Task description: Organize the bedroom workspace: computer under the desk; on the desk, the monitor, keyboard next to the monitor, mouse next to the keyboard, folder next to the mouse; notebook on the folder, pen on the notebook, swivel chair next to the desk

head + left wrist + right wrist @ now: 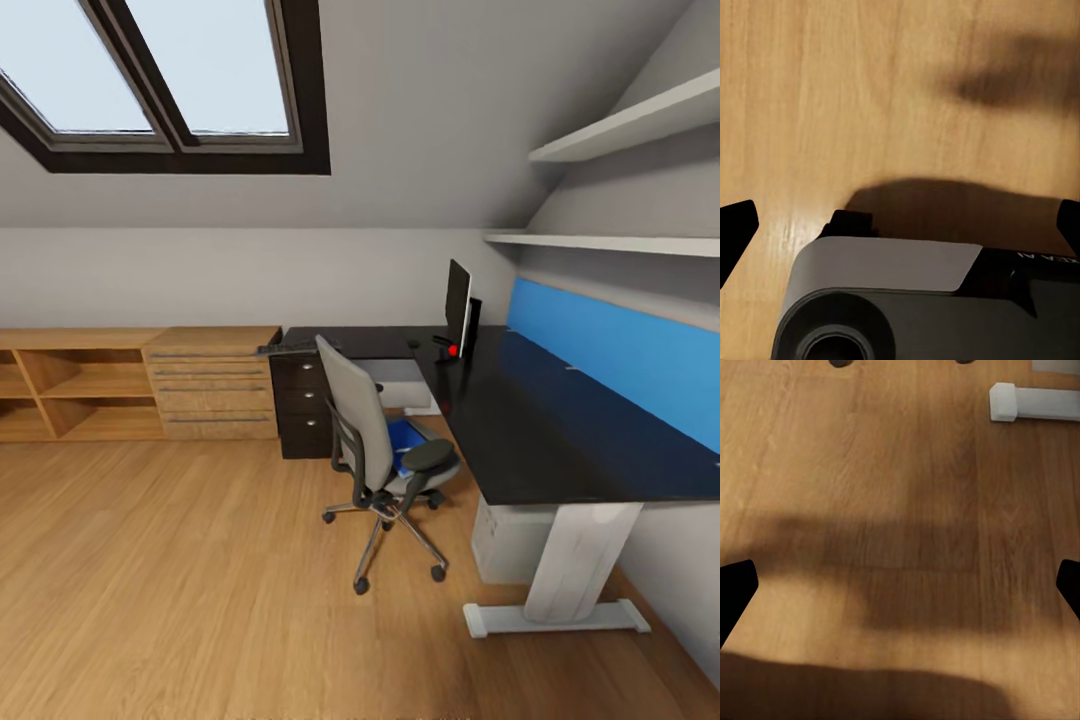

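The black L-shaped desk (560,440) runs along the right wall. The monitor (458,303) stands on it near the corner, seen edge-on. A flat dark keyboard (286,348) lies at the desk's far left end. A small dark thing, perhaps the mouse (413,343), lies left of the monitor. The grey swivel chair (375,430) stands in front of the desk with the blue folder (408,443) on its seat. A grey computer case (508,542) sits under the desk. Both grippers hang over the wooden floor, the left gripper (900,225) and right gripper (900,585) each open and empty.
A light wooden chest (212,385) and open shelving (70,385) line the back wall left of the desk. The desk's white foot (555,617) (1031,401) rests on the floor near my right gripper. Part of my own grey body (915,307) lies below the left gripper.
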Robot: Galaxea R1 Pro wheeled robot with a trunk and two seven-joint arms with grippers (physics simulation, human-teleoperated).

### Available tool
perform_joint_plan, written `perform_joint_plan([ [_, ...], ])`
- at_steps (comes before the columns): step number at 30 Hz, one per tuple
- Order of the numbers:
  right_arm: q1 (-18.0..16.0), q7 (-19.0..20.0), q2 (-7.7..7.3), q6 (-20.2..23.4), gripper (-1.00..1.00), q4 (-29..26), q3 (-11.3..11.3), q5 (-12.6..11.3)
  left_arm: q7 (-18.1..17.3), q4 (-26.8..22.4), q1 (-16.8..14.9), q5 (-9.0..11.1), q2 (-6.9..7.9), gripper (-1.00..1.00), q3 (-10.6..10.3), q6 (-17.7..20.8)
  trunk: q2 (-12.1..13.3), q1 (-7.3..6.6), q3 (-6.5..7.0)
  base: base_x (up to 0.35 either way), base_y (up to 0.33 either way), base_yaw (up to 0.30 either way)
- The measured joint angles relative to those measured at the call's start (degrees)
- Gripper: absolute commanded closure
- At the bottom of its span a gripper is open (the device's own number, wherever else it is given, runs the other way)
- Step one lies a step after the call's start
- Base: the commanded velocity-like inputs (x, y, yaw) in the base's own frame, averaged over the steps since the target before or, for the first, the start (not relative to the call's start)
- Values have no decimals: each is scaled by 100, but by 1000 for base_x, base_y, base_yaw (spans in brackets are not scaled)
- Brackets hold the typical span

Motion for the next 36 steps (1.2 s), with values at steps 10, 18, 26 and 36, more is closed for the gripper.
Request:
perform_joint_plan([
  [10,1,-3,-51,-2,-100,-46,-37,5,420,-7,-2,83,3,-100,12,-342,-401,219,-180,0,-3,0],
  [18,0,-20,-66,-5,-100,-143,-68,-34,1059,18,-2,269,1,-100,4,-944,-722,395,-323,0,0,0],
  [26,0,-23,-36,-91,-100,-199,-64,-125,1136,38,-3,301,-6,-100,8,-1007,-1043,571,-467,0,0,0],
  [36,0,-5,-28,-335,-100,-212,-40,-124,1148,-247,-4,284,-153,-100,-2,-966,-1444,791,-656,0,0,0],
])
